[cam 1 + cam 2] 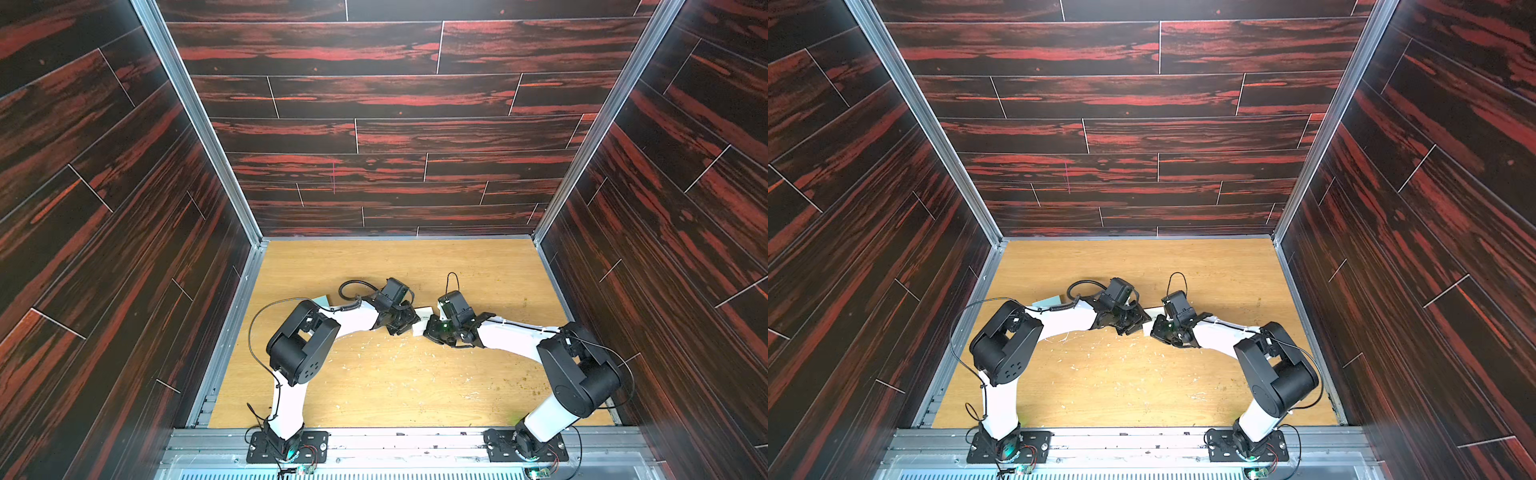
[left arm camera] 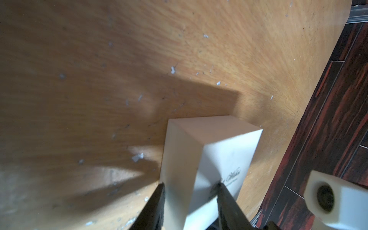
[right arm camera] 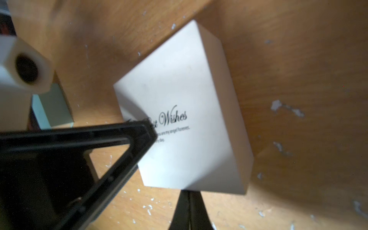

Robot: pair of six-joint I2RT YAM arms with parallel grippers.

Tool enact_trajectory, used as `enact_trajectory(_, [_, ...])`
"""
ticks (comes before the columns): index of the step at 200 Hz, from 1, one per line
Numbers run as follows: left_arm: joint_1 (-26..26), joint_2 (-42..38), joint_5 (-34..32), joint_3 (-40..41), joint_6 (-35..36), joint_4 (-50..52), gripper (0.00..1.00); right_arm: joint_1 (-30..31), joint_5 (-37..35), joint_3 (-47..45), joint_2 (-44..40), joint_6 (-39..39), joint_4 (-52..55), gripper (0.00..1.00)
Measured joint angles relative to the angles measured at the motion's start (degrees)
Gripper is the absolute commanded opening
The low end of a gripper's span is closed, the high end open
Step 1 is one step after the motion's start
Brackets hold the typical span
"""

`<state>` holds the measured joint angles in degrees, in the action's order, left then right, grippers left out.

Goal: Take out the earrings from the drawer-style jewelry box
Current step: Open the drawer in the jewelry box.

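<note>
my L tool [image 2: 190, 185] clamping white drawer-style jewelry box [image 3: 185, 83], R tool [image 3: 189, 196] pinched closed at its end, wood counter [image 1: 457, 270] below

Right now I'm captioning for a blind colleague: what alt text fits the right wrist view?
A white jewelry box lettered "Wishes" fills the view against the wooden table, with a black finger of the left gripper across its face. The shut right gripper points at one short end.
</note>
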<state>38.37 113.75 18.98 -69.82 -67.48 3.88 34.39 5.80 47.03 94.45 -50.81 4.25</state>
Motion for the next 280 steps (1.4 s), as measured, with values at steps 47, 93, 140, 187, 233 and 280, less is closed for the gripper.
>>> enact_trajectory(47, [0.2,-0.2,-0.5,0.0,-0.6,0.2,0.37,0.0,-1.0,0.0,0.0,0.7,1.8,0.00])
enact_trajectory(93, [0.3,-0.5,-1.2,0.0,-1.5,0.7,0.33,0.0,-1.6,0.0,-0.1,2.4,3.3,0.00])
enact_trajectory(140, [0.5,-0.6,-1.8,0.0,-2.0,0.7,0.32,0.0,-1.4,-1.2,-1.3,3.5,4.5,0.00])
enact_trajectory(187, [0.5,-0.7,-2.2,0.0,-2.0,0.7,0.32,0.6,-0.3,-3.9,-3.8,3.3,6.1,0.00])
enact_trajectory(233, [0.7,-0.7,-2.6,0.0,-2.0,0.8,0.32,1.7,0.6,-5.5,-6.6,2.8,8.7,0.00])
enact_trajectory(280, [0.7,-0.7,-2.7,0.0,-2.0,0.8,0.32,2.3,1.1,-6.5,-8.1,2.3,10.8,0.00])
